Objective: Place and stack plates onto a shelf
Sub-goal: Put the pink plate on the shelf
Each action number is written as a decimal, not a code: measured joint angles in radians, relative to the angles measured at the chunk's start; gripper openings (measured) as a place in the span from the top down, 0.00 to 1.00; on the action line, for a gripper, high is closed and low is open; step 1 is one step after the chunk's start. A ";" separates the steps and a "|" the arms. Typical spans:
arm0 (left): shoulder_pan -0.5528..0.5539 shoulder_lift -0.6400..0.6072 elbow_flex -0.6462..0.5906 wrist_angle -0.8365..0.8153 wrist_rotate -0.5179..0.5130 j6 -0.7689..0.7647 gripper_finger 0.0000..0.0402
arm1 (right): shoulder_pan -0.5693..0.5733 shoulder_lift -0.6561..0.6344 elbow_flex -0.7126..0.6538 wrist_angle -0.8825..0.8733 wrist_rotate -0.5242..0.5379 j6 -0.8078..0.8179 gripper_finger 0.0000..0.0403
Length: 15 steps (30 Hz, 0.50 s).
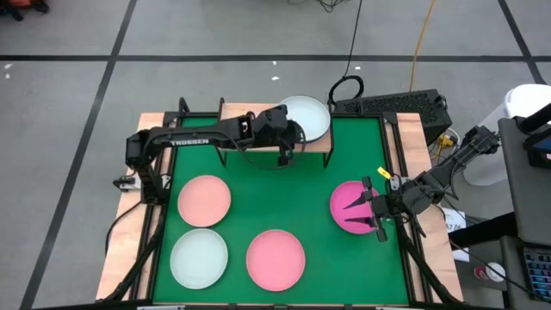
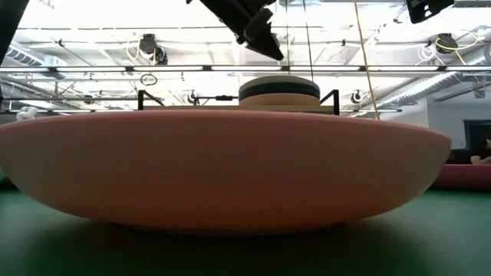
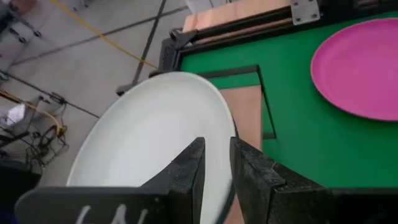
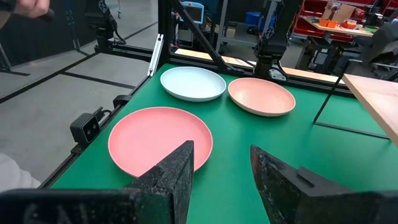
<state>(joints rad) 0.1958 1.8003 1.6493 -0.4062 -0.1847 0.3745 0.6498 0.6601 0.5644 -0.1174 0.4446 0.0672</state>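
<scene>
A stack of plates (image 1: 308, 118) sits on the wooden shelf (image 1: 234, 111) at the table's far edge, a mint-white plate (image 3: 149, 134) on top and a dark teal band below it (image 2: 279, 90). My left gripper (image 1: 287, 148) hovers over the stack's near-left rim. Its fingers are narrowly open, and the low view shows them (image 2: 265, 38) clear above the stack. On the green mat lie a salmon plate (image 1: 204, 200), a mint-white plate (image 1: 199, 258), a pink plate (image 1: 275, 258) and a magenta plate (image 1: 347, 207). My right gripper (image 1: 374, 210) is partly open above the magenta plate's right part.
The pink plate (image 2: 222, 169) fills the low view's foreground. The shelf's black legs (image 3: 261, 99) stand on the mat. Black frame rails edge the table (image 4: 155, 46). Cables and a dark box (image 1: 392, 105) lie beyond the far right corner. Bare mat (image 1: 284, 198) shows in the middle.
</scene>
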 joint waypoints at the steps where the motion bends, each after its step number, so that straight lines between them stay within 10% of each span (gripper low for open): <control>1: 0.000 -0.004 0.000 -0.004 -0.002 -0.011 0.80 | 0.000 0.000 0.000 -0.001 0.000 0.000 0.65; 15: -0.140 -0.314 -0.029 -0.082 -0.114 -0.118 0.80 | 0.000 0.000 0.000 -0.028 0.000 0.004 0.65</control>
<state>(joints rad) 0.0561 1.4865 1.6204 -0.4878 -0.2989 0.2560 0.6498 0.6605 0.5644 -0.1459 0.4446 0.0715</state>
